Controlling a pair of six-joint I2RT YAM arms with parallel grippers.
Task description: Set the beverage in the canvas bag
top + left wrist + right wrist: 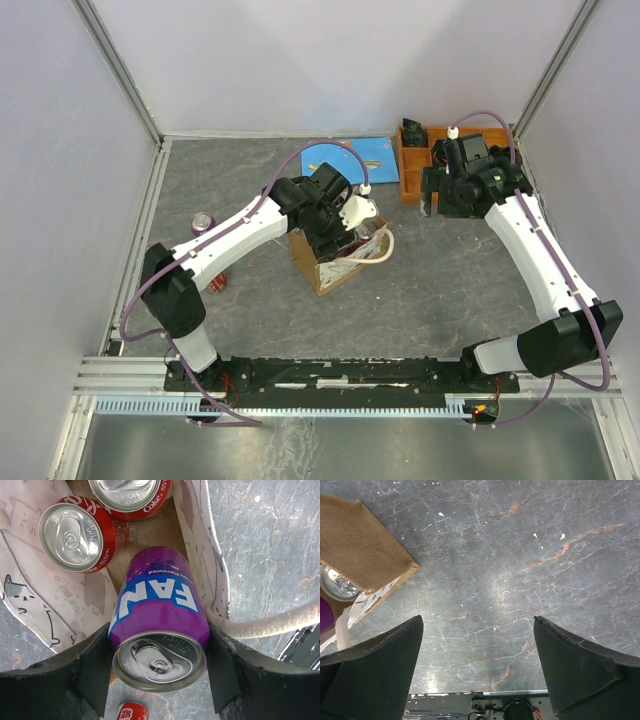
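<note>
My left gripper (159,632) is shut on a purple Fanta can (160,605), fingers pressed on both its sides. The can points bottom-first into the open mouth of the tan canvas bag (325,262). Its white lining (35,595) and a cream rope handle (280,622) show around it. Two red Coke cans (75,535) lie inside the bag. In the top view the left gripper (345,228) hangs over the bag. My right gripper (477,620) is open and empty above bare table, right of the bag's burlap corner (360,545).
An orange compartment tray (413,165) stands at the back right, close to my right gripper (437,195). A blue sheet with a disc (350,160) lies at the back. Another purple can (203,222) and a small red can (220,283) sit left of the bag.
</note>
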